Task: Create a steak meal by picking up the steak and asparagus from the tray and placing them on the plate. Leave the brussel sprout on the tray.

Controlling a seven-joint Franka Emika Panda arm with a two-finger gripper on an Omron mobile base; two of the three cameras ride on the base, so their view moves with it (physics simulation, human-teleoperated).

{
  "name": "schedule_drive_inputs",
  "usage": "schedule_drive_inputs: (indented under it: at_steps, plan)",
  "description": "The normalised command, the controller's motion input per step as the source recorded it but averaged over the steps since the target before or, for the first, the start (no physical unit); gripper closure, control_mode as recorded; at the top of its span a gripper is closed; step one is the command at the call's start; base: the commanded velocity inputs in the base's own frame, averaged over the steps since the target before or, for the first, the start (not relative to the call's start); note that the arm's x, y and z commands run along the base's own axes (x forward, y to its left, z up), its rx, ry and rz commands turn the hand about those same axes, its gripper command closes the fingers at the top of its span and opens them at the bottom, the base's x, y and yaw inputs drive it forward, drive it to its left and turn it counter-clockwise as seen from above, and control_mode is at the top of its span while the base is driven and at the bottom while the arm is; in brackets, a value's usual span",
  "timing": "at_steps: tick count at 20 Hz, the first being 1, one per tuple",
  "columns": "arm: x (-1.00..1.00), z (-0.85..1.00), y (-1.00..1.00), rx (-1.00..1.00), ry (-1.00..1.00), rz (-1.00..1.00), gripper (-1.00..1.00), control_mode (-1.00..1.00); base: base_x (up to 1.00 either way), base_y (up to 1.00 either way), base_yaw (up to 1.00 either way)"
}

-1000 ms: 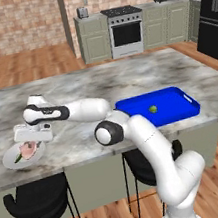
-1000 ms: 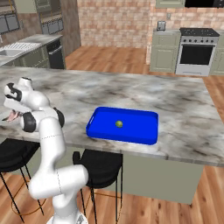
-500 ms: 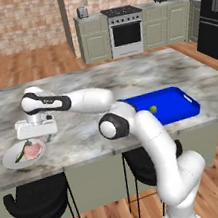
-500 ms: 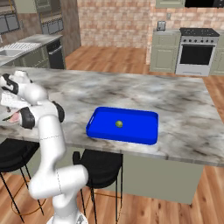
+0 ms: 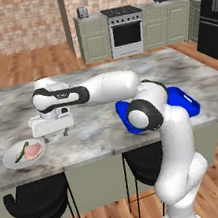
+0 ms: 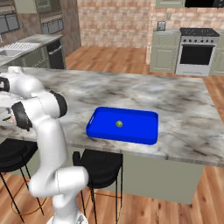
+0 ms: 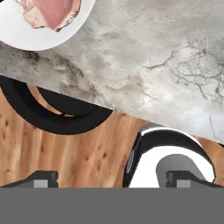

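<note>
From my remote station, I see the plate point(image 5: 11, 160) nearest the counter's front edge in the left base view, with the steak point(image 5: 33, 151) lying on it and the asparagus point(image 5: 21, 152) resting on it just beside the meat, on its left. In the hand view, the steak point(image 7: 49, 12) and the plate's white rim point(image 7: 17, 36) sit in the top left corner, above the marble counter point(image 7: 144, 65) edge and a black stool point(image 7: 57, 118) over wood flooring.

I have the gripper point(image 5: 56, 136) above the counter just right of the plate, apart from it; its fingers point(image 7: 41, 179) stand wide, with nothing between them.

Farther along the counter, the right base view shows the tray point(image 6: 144, 136) near the front edge, well apart from the plate, with the brussel sprout point(image 6: 118, 124) alone near its middle. In the left base view the arm hides much of the tray point(image 5: 187, 103).

Beyond the counter point(image 5: 125, 72) stands a stove point(image 5: 126, 31) against a brick wall.
</note>
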Motion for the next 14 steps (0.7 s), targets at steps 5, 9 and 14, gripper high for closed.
schedule_drive_inputs:
  at_steps: [5,9,14]
  plan:
    - [-1.0,0.57,-0.95,0.15,-0.27,0.0,-1.0,-1.0,0.0,0.0,0.0]
    - [-0.83,0.26,-0.99,0.25,-0.3,0.02,-1.0,-1.0,0.0,0.0,0.0]
    - [-0.15,0.0,-0.85,0.32,-0.06,0.09,-1.0,-1.0,0.0,0.0,0.0]
